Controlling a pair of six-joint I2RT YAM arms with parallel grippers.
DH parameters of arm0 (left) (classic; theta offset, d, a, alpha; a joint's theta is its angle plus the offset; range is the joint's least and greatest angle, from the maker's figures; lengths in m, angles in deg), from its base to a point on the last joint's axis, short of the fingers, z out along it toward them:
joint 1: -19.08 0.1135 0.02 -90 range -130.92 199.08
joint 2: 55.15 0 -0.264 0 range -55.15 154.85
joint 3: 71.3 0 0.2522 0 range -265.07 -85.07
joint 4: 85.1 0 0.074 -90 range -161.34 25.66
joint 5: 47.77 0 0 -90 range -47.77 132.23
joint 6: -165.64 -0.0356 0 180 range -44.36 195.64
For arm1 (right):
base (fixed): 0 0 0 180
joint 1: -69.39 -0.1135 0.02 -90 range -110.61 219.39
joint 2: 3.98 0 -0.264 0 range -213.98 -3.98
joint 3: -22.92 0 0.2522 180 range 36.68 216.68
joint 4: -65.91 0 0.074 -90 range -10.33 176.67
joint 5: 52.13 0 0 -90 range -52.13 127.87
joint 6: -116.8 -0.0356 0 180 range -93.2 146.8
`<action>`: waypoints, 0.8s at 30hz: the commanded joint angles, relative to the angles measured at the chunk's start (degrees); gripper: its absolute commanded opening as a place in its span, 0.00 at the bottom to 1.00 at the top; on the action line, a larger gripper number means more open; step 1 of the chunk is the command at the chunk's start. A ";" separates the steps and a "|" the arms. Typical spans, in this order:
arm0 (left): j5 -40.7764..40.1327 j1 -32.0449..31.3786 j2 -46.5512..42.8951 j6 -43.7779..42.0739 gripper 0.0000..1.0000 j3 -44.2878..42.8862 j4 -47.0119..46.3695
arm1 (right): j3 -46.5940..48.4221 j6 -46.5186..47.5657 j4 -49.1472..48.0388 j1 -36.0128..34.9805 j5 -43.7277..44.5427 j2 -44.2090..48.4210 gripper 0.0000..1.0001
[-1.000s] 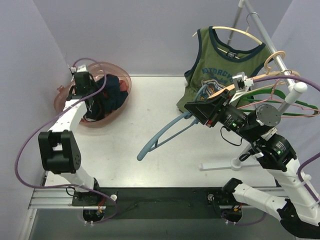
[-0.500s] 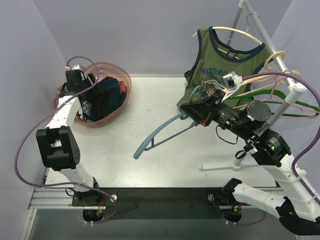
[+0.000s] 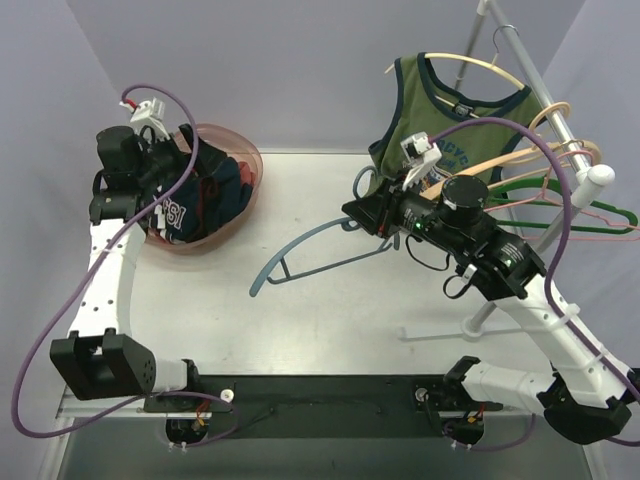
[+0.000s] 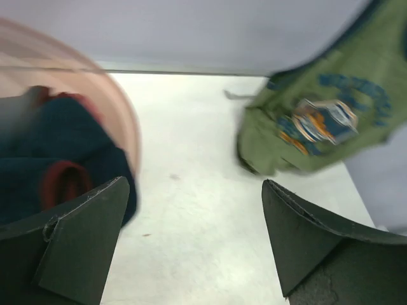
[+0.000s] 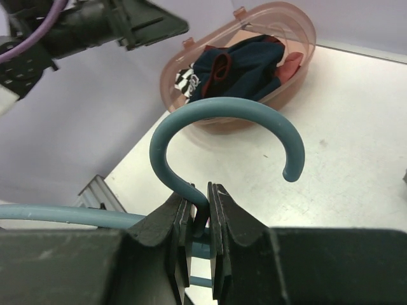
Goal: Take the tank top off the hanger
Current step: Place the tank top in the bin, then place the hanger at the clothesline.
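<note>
Between the jaws of the right claw (image 5: 199, 196): a teal plastic hanger (image 5: 222, 108), pinched tight at the neck just under its hook, bare of any cloth, held up off the white surface (image 3: 330, 330).

Well apart from that claw, over on the other side, the left claw (image 4: 197, 248): jaws spread wide, nothing between them, nothing touching the black fingers (image 4: 76, 248). Just below and to the left of that claw: a round translucent pink basket (image 3: 252, 165), and inside it a crumpled navy garment with red trim (image 3: 215, 190), nowhere near the teal plastic hanger. Reads as one tank top already off its hanger and lying in the basket. Cannot confirm the cut of the bundled cloth.

Beyond and to the right of the right claw, hanging from a white garment rack (image 3: 598, 176): an olive-green tank top with navy edging (image 3: 410, 115), both shoulder straps still over a pale wooden hanger (image 3: 470, 60). Beside it on the same rack: several empty hangers, peach and green, too tangled to count.

By judgement, then:
- First piece done, apart from putting the bare teal plastic hanger down somewhere.
- Olive-green tank top with navy edging wholly untouched and left to do, if meant as part of the job.
- Probably calls for ridding the right claw of its load first, then bringing both claws over toward the rack: one for the cloth, one to steady the pale wooden hanger.
</note>
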 commanded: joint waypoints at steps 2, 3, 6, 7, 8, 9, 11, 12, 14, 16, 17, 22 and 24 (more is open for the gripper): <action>17.82 -4.27 -7.14 -0.60 0.95 5.37 -4.96 | 4.73 4.89 0.18 -0.71 4.76 -4.44 0.00; 19.67 -6.45 -8.46 -0.42 0.93 5.99 -5.58 | 5.09 5.07 0.18 -0.80 5.20 -6.10 0.00; 21.97 -7.35 -11.27 0.98 0.89 8.01 -6.11 | 6.31 6.56 0.18 -0.98 8.45 -8.91 0.00; 22.24 -7.35 -12.16 1.68 0.88 8.54 -6.28 | 6.84 7.35 0.71 -0.89 8.89 -9.62 0.00; 22.76 -7.44 -12.86 2.04 0.87 9.15 -6.72 | 7.89 8.40 1.49 -0.98 11.07 -10.33 0.00; 24.86 -7.35 -13.91 2.30 0.87 9.25 -7.25 | 10.16 10.41 2.37 -0.98 12.40 -11.99 0.00; 27.50 -7.52 -14.36 2.74 0.84 8.99 -7.86 | 12.64 11.92 4.66 -0.80 14.43 -13.75 0.00; 28.47 -7.52 -14.45 3.00 0.82 8.90 -8.13 | 13.34 12.62 4.93 -0.72 17.05 -15.06 0.00; 30.85 -7.61 -14.80 3.27 0.79 8.98 -9.18 | 15.19 13.77 5.37 -0.45 17.95 -16.74 0.00; 32.34 -7.79 -15.50 3.79 0.78 9.95 -9.89 | 16.77 14.21 5.89 -0.28 19.44 -17.62 0.00; 33.22 -7.79 -15.59 3.80 0.78 10.13 -9.80 | 17.30 14.39 5.98 -0.19 19.88 -18.06 0.00; 35.07 -8.66 -16.38 2.13 0.77 11.53 -9.89 | 19.85 13.51 6.16 -0.01 20.85 -20.26 0.00; 35.86 -9.28 -16.82 1.52 0.78 11.88 -10.15 | 21.08 13.16 6.33 -0.01 20.94 -21.23 0.00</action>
